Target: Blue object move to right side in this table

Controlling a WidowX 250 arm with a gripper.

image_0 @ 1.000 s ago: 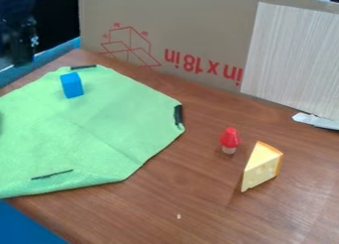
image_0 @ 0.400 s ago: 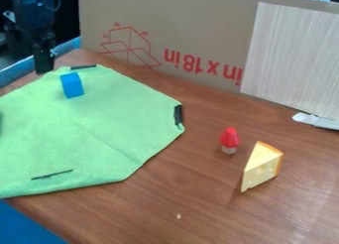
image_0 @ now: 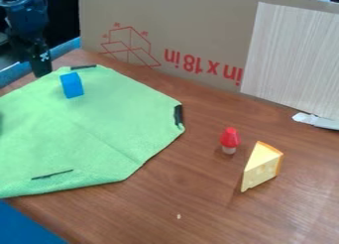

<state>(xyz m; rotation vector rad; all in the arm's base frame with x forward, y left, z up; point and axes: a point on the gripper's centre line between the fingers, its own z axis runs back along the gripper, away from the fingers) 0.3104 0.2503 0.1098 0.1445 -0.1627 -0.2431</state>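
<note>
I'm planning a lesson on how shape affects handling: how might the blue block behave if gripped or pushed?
The blue block looks straight-edged and flat-sided, so it probably stays stiff when gripped and seems unlikely to roll. Pushed, it might drag or ruck the green cloth under it, which already shows creases.

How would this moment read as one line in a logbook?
gripper near blue block | blue block on green cloth, left side | red toy, cheese wedge on table, right side
</note>
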